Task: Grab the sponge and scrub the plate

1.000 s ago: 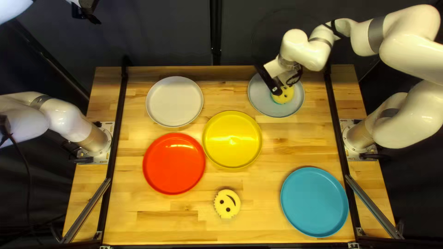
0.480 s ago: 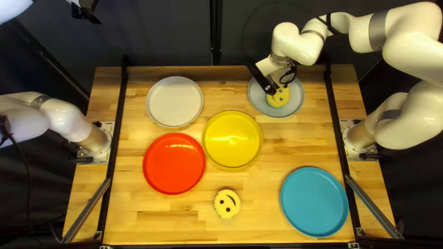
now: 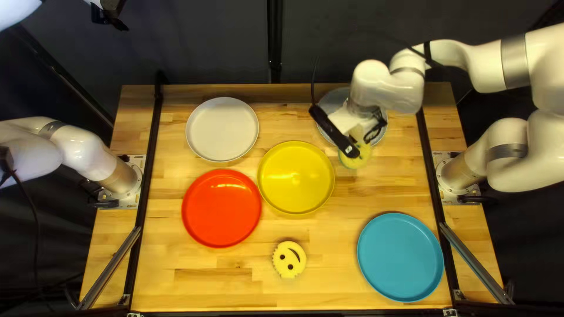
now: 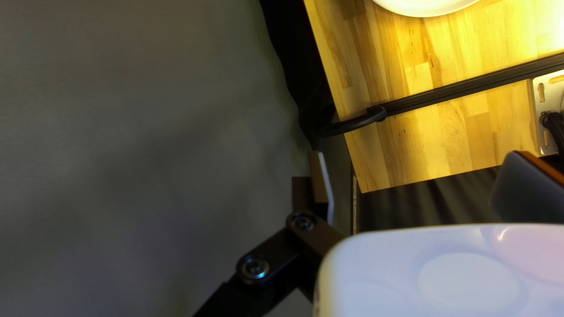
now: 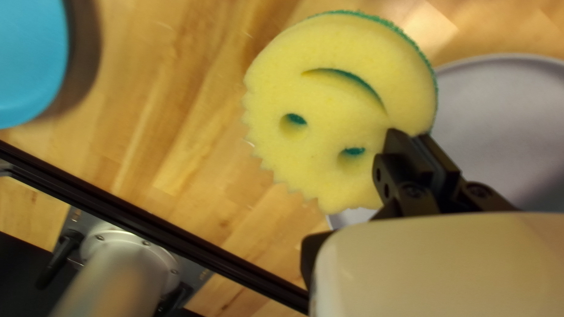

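My right gripper point(image 3: 358, 140) is over the near edge of the light grey plate point(image 3: 333, 101), which the arm partly covers. The yellow sponge point(image 3: 355, 161) hangs from it, overlapping the plate's near edge and the table beyond it. In the right wrist view, my right gripper point(image 5: 418, 136) is shut on the rim of the smiley sponge point(image 5: 329, 141), whose green backing shows along its edge; the grey plate point(image 5: 499, 117) lies below. My left gripper point(image 3: 110, 14) is high beyond the table's far left; in the left wrist view my left gripper point(image 4: 420, 183) stands open, nothing between its fingers.
A white plate point(image 3: 222, 129), a red plate point(image 3: 221, 208) and a yellow plate point(image 3: 295, 178) lie left of and around the table's middle. A second smiley sponge point(image 3: 289, 259) rests near the front edge, a blue plate point(image 3: 400, 256) at the near right.
My right gripper and its sponge first shifted left over the grey plate, then came toward the table's near side, across the plate's near edge. My left arm has stayed still.
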Action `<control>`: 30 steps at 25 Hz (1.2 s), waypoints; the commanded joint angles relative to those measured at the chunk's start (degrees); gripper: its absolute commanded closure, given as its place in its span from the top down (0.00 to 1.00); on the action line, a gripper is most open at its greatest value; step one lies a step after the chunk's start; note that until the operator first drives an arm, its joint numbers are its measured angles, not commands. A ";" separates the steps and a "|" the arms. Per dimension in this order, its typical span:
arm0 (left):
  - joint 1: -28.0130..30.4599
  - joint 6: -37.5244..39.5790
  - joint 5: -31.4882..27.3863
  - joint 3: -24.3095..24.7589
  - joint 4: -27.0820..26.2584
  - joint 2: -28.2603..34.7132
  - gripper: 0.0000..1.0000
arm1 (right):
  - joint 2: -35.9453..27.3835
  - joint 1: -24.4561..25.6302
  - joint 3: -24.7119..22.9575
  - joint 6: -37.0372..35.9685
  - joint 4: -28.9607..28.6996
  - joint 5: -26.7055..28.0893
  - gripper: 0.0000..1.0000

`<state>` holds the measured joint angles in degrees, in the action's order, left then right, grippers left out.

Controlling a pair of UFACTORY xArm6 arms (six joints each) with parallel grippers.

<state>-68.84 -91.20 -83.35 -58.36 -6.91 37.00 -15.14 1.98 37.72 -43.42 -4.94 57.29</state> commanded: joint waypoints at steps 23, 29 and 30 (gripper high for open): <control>0.00 0.00 0.00 0.00 0.00 0.00 1.00 | 4.08 -18.07 4.40 17.63 1.04 0.28 0.00; 0.00 0.00 0.00 0.00 0.00 0.00 1.00 | 7.67 -26.30 6.02 22.44 2.15 -1.64 0.00; 0.00 0.00 0.00 0.00 0.00 0.00 1.00 | 8.04 -27.97 5.86 23.89 2.39 -2.30 0.00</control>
<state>-68.84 -91.20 -83.35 -58.36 -6.91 37.00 -8.28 -22.61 43.43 -22.36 -3.26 56.42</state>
